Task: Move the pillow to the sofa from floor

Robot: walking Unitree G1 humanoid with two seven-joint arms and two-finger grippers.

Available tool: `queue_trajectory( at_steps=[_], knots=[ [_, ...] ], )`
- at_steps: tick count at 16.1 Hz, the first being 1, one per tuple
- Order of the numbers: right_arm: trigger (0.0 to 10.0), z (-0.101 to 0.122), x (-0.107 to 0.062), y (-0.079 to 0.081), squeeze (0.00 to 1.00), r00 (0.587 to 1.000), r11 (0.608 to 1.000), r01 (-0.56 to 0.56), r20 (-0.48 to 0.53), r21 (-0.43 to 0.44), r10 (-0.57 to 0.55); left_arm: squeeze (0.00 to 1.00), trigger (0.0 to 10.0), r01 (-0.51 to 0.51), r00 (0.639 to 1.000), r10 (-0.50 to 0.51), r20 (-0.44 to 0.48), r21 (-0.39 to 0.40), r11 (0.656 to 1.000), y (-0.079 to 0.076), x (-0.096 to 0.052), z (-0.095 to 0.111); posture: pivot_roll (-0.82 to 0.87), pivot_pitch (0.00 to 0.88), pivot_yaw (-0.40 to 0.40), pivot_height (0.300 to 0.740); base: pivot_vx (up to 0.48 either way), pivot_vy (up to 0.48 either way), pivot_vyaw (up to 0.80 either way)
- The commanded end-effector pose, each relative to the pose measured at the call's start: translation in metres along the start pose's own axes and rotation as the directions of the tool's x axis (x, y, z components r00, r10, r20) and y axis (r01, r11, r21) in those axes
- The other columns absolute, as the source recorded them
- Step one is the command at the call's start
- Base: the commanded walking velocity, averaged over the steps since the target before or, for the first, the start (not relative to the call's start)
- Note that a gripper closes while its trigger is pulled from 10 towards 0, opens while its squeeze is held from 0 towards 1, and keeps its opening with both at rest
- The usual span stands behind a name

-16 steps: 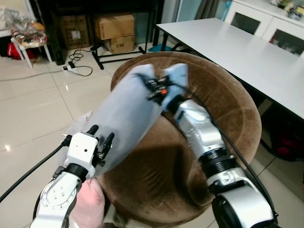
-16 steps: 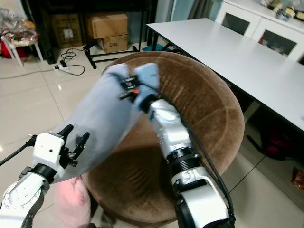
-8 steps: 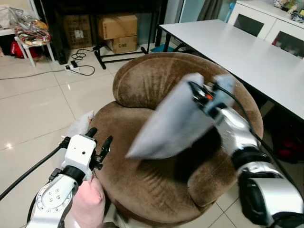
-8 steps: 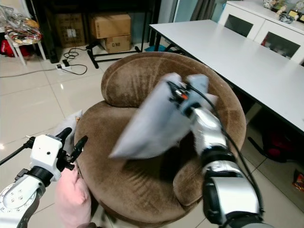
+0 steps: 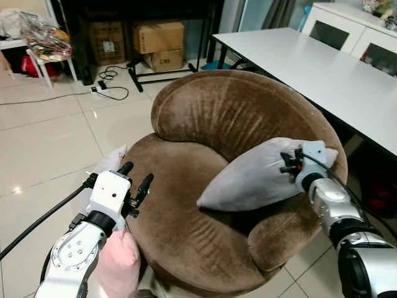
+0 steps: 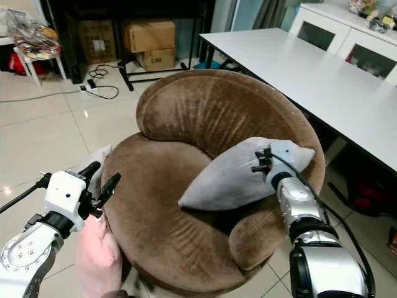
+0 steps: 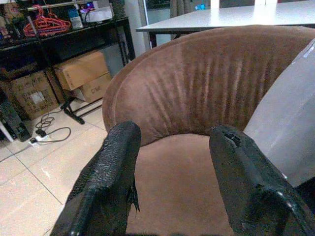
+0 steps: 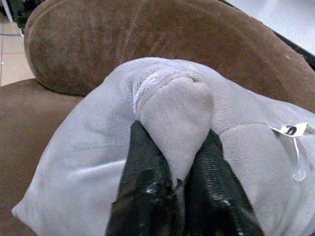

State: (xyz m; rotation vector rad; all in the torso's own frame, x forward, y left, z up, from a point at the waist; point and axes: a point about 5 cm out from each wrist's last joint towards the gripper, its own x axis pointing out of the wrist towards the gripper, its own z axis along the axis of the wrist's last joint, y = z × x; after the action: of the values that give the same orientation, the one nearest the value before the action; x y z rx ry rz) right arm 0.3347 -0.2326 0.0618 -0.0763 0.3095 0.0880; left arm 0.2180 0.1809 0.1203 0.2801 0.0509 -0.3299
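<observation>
Since the earlier frames, the grey pillow (image 5: 254,179) has come down from mid-air above the sofa (image 5: 211,118) and now lies on it, and the right arm has lowered with it. Taking the sofa, a round brown plush armchair, as landmark: the pillow rests in its right half, leaning against the inner face of the curved backrest and the right armrest, with its pointed lower corner reaching out onto the seat cushion toward the middle. The right gripper (image 8: 174,167) is at the pillow's upper end, over the sofa's right rim, and its two black fingers (image 8: 142,162) are clenched on a bunched fold of the grey fabric; a small white label (image 8: 294,131) hangs from the pillow's surface beside that grip. The left gripper (image 5: 135,180) hovers just outside the sofa's left front edge, touching nothing, its two black fingers (image 7: 115,167) spread apart and pointing in toward the seat and backrest. A pink cushion (image 5: 118,264) lies below the left arm, against the sofa's lower left side on the tiled floor (image 5: 49,143). Behind and to the right of the sofa stands a long white table (image 5: 322,62). Beyond the sofa's back, cardboard boxes (image 5: 158,37) sit under a dark shelf, with a power strip and cables (image 5: 108,90) on the floor in front of them.
</observation>
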Motion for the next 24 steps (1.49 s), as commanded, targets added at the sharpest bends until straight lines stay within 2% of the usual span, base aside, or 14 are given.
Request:
queue_trajectory(
  at_steps=[1,2,6,7,10,12,15,19,23,24],
  knots=[
    [10.0,-0.014,-0.008,-0.014,1.0,0.997,0.998,0.062,-0.055,0.023,-0.061,0.0,10.0,0.022,1.0,-0.022,-0.003,-0.004,1.0,-0.003,0.002,0.0,0.11,0.0,-0.097,0.74,0.0,0.0,0.0],
    [10.0,-0.015,-0.01,-0.016,1.0,0.996,0.997,0.069,-0.05,0.021,-0.068,0.0,10.0,0.025,1.0,-0.025,-0.002,-0.004,1.0,-0.004,0.003,0.001,0.11,0.0,-0.096,0.74,0.0,0.0,0.0],
    [10.0,-0.015,-0.019,-0.031,1.0,0.998,0.993,0.052,0.026,0.102,-0.055,0.0,10.0,0.032,0.999,-0.032,0.008,-0.005,0.999,-0.006,0.005,0.002,0.11,0.0,-0.108,0.74,0.0,0.0,0.0],
    [10.0,-0.024,-0.029,-0.034,1.0,0.998,0.995,0.003,0.059,0.101,-0.009,0.0,10.0,0.032,0.999,-0.032,0.011,-0.009,0.999,-0.007,0.005,0.001,0.1,0.0,-0.109,0.74,0.0,0.0,0.0],
    [10.0,-0.047,-0.047,-0.027,1.0,0.991,0.981,-0.108,0.099,0.163,0.093,0.0,10.0,0.044,0.999,-0.044,0.016,-0.018,0.999,-0.01,0.008,0.001,0.08,0.0,-0.095,0.74,0.0,0.0,0.0],
    [10.0,-0.064,-0.066,-0.008,1.0,0.968,0.965,-0.23,0.128,0.126,0.214,0.0,10.0,0.065,0.998,-0.064,0.022,-0.022,0.998,-0.012,0.013,0.001,0.05,0.0,-0.074,0.74,0.0,0.0,0.0],
    [10.0,-0.065,-0.081,0.009,1.0,0.932,0.938,-0.337,0.17,0.08,0.32,0.0,10.0,0.08,0.997,-0.079,0.022,-0.026,0.996,-0.014,0.016,0.0,0.03,0.0,-0.06,0.74,0.0,0.0,0.0],
    [10.0,-0.056,-0.104,0.011,1.0,0.892,0.901,-0.431,0.18,0.058,0.415,0.0,10.0,0.087,0.996,-0.086,0.021,-0.033,0.996,-0.017,0.015,-0.001,0.02,0.0,-0.063,0.74,0.0,0.0,0.0],
    [10.0,-0.049,-0.127,0.005,1.0,0.852,0.858,-0.513,0.13,0.012,0.507,0.0,10.0,0.085,0.996,-0.085,0.016,-0.041,0.996,-0.019,0.012,-0.003,0.02,0.0,-0.071,0.74,0.0,0.0,0.0],
    [10.0,-0.044,-0.131,-0.003,1.0,0.868,0.875,-0.483,0.13,0.004,0.479,0.0,10.0,0.079,0.997,-0.078,0.016,-0.043,0.996,-0.019,0.012,-0.003,0.01,0.0,-0.071,0.74,0.0,0.0,0.0]
  ],
)
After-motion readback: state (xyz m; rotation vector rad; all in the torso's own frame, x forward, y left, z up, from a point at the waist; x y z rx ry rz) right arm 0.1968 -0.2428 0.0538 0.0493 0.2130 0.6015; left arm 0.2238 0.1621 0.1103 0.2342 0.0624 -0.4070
